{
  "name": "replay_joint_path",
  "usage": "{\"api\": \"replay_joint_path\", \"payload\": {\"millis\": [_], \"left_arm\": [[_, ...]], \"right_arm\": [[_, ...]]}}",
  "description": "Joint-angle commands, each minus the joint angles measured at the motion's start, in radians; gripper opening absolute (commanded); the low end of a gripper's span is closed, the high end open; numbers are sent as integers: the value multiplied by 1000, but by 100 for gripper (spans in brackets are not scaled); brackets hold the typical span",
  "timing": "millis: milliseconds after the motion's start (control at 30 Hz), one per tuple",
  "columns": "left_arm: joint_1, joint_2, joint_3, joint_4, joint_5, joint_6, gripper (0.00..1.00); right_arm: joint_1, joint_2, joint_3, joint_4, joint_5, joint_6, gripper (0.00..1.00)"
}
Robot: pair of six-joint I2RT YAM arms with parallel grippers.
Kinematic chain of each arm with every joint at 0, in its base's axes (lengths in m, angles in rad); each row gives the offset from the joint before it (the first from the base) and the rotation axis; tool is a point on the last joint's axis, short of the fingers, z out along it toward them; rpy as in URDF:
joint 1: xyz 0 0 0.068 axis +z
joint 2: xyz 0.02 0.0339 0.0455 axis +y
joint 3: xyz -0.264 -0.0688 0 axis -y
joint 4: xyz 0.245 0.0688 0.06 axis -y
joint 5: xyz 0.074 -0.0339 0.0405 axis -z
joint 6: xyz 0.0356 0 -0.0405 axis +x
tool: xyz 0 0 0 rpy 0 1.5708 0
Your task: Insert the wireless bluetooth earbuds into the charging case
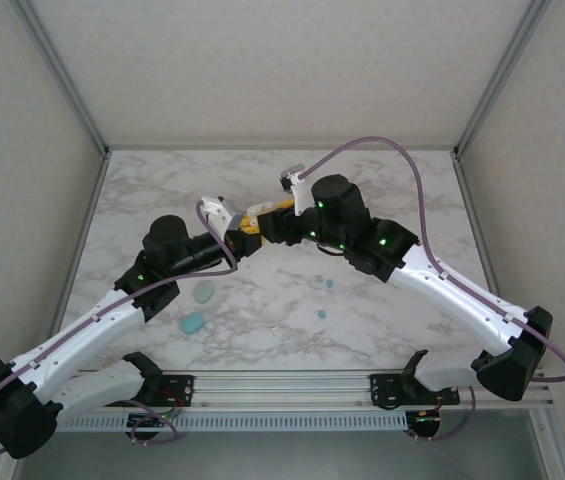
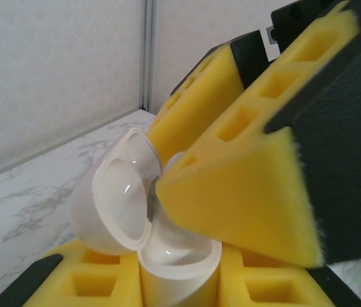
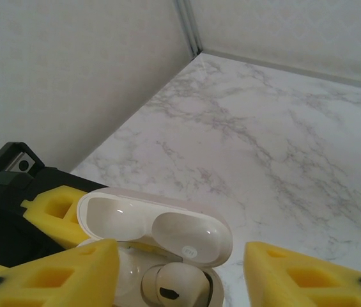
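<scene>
- A whitish earbud point(image 3: 174, 288) is seen seated in the open charging case point(image 3: 158, 231), partly cut off by the frame's lower edge.
- The case is clamped by the left gripper point(image 2: 180, 284).
- The right gripper point(image 3: 180, 252) is held spread above it, grasping nothing.
- Tiny teal spots point(image 1: 322, 283) are on the marble table point(image 1: 382, 190), too small for detail.

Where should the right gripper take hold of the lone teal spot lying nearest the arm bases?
Too small to tell an axis, or whether there is anything to pinch at all. It lies low on the bare marble table, apart from the other two small spots.
</scene>
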Motion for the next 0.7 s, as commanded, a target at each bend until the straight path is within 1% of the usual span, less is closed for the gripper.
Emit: {"api": "replay_joint_path", "payload": {"millis": [0,167,267,333,433,500,567,633,667], "left_arm": [[-10,-31,31,25,-12,38,9],[-10,-37,32,-6,-18,59,9],[-10,-38,31,-7,-18,60,9],[-11,-38,29,-7,-18,61,9],[-10,-40,28,-10,-20,63,9],[-10,-45,26,-10,-30,64,9],[-10,-64,21,-13,-55,72,9],[-10,-84,15,-23,-84,85,9],[-10,-96,12,-31,-100,92,9]], "right_arm": [[14,-39,-1,-17,-42,46,63],[9,-76,24,-22,-57,112,72],[8,-96,37,-26,-53,136,75],[8,-110,41,-35,-25,152,76],[7,-135,46,-63,63,171,77],[3,-146,53,-122,170,199,77],[-17,-153,64,-233,303,261,75],[-57,-168,41,-312,360,321,72],[-81,-175,15,-331,353,341,70]]}}
